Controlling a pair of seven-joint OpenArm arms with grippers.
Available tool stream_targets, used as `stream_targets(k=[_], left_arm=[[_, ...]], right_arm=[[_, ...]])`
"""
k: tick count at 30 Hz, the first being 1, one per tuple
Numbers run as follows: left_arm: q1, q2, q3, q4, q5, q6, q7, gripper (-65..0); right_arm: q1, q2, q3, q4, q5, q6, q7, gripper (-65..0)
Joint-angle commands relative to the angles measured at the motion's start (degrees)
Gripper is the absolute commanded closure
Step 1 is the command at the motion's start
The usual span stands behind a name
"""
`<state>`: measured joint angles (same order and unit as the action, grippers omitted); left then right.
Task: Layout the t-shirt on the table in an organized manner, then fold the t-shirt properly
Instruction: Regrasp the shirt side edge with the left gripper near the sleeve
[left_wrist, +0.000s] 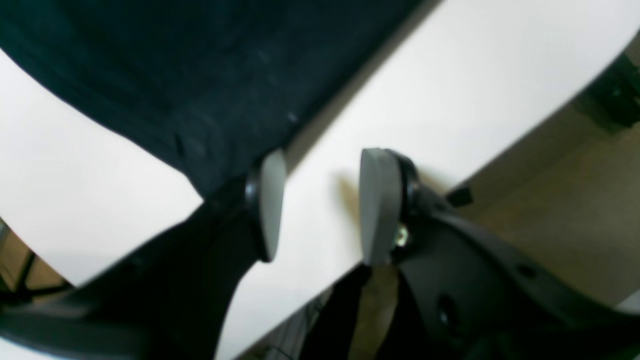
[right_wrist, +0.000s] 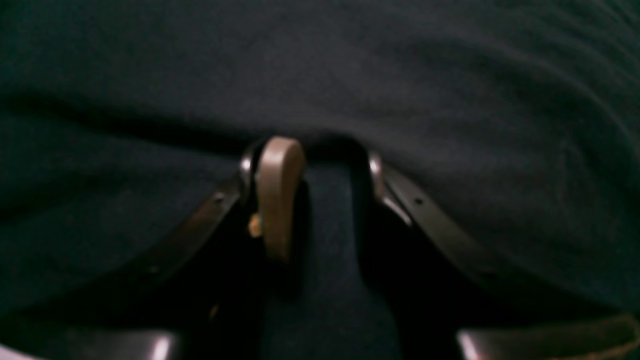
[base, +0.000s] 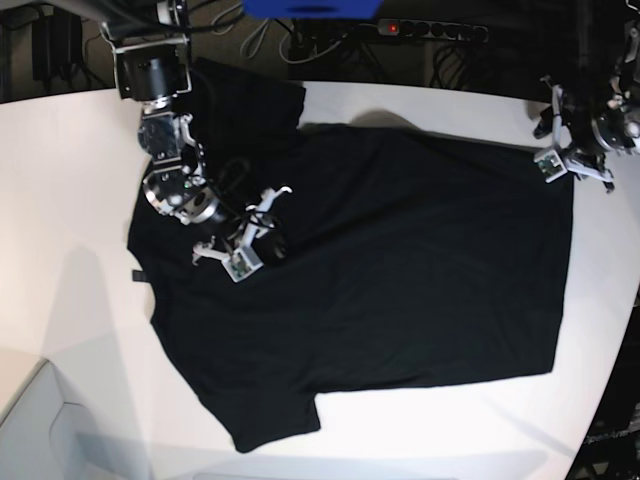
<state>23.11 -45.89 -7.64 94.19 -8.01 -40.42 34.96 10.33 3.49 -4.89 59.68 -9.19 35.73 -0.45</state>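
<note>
A: Status on the t-shirt (base: 400, 270)?

B: Spread mostly flat across the middle of the table (base: 60, 180) in the base view, black side up, no print showing. One sleeve points to the top left of frame, the other to the bottom left. Layout looks about done imo, a few soft wrinkles left near the center-left. No fold made yet, so the whole folding half is left.

A: Arms?

B: Right gripper (base: 240, 238) sits center-left of the base view, reaching down from the top left, low over the shirt's body. In the right wrist view the tips (right_wrist: 312, 160) are parted w/ dark cloth between and ahead of them. Looks pressed at a ridge of fabric, but too dark and blurred to say it's pinched.

A: And the other?

B: Left gripper (base: 575, 155) is at the far right edge of the base view, by the shirt's upper-right corner. Left wrist view: the gripper (left_wrist: 322, 205) has its pads clearly apart, bare table between them, nothing held. The shirt edge lies just beside one pad (left_wrist: 272, 200), prob touching, can't be sure.
</note>
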Motion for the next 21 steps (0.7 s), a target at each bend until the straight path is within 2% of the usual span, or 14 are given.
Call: stream_targets(k=[1, 3, 5, 8, 10, 13, 17, 21], left_arm=[[-0.48, -1.36, -2.16, 0.62, 0.23, 0.42, -0.37, -24.0], [-0.74, -0.05, -5.15, 0.53, -0.12, 0.42, -0.45, -24.0], [-2.15, 3.21, -10.6, 0.8, -0.12, 0.42, -0.45, -24.0], [-6.89, 10.24, -19.57, 0.62, 0.05, 0.42, -0.28, -24.0], [-11.55, 13.93, -21.86, 0.01, 0.32, 0.42, 0.16, -24.2], [-16.83, 17.71, -20.19, -3.07, 2.69, 0.42, 0.25, -24.2], [-21.14, 22.37, -12.71, -9.75, 13.68, 0.42, -0.45, -24.2], [-23.86, 25.27, -10.25, -16.96, 20.71, 0.42, -0.72, -24.2]], right_arm=[[1.23, 0.16, 0.18, 0.58, -0.08, -0.16, -0.04, -20.6], [2.2, 0.16, 0.27, 0.58, -0.08, -0.16, -0.12, -20.6], [2.46, 0.16, 0.36, 0.76, 0.0, -0.16, -0.12, -20.6], [2.2, 0.07, 1.94, 2.34, 0.09, -0.16, -0.12, -20.6], [1.67, -1.07, 3.43, 3.4, 0.09, -0.16, 0.05, -20.6], [0.62, -2.39, 6.42, 6.91, 0.09, -0.16, -0.04, -20.6], [-0.61, -2.48, 6.51, 8.85, -0.08, -0.16, -0.04, -20.6], [-0.96, -0.98, 6.69, 8.5, -0.08, -0.16, -0.04, -20.6]])
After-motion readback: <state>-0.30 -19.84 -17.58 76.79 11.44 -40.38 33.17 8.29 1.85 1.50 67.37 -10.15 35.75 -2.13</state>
